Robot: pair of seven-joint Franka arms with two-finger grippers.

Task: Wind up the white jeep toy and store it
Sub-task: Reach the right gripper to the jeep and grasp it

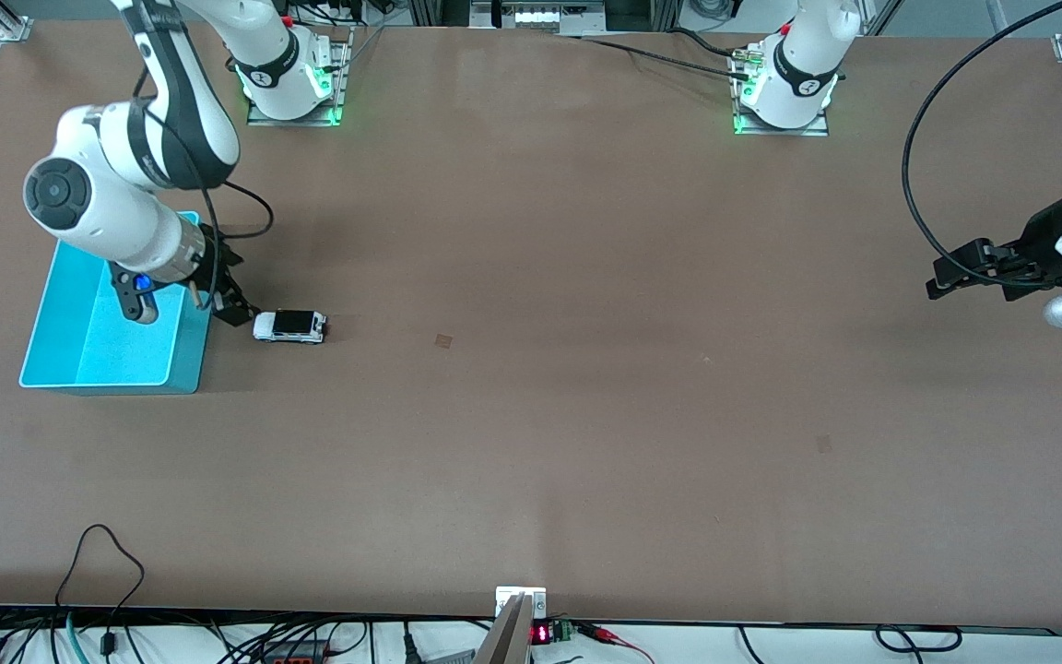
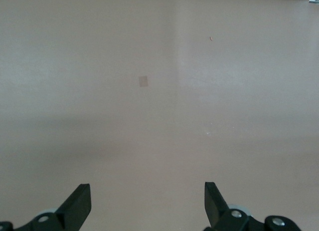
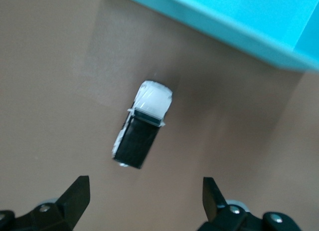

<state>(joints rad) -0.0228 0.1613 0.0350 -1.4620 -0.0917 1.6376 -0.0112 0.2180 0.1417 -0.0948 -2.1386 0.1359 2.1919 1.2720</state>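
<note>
I've got the right gripper [image 1: 234,309] hanging well above the table by the turquoise bin [image 1: 182,364] and the white jeep toy [image 1: 289,326], fingers spread wide with nothing between them. The right wrist view shows the jeep sitting on the table [image 1: 586,369] just ahead of the open fingers, black roof section toward the camera, white bonnet pointing at the bin wall. The jeep stands on its wheels, beside the bin, toward the right arm's end of the table, not yet gripped.

The left gripper [image 1: 941,279] waits over bare table at the left arm's end, also spread wide, holding nothing.

My worries: the jeep is tiny and rolls, so if 1 finger touches first I'd expect it to scoot away or swing round. It sits at an angle to my fingers in the wrist view, so a close without turning the wrist could pinch a corner and flick it out. The bin wall is close too; a careless sweep could knock it.

No brand, label or writing I can read on the toy or the bin.
</note>
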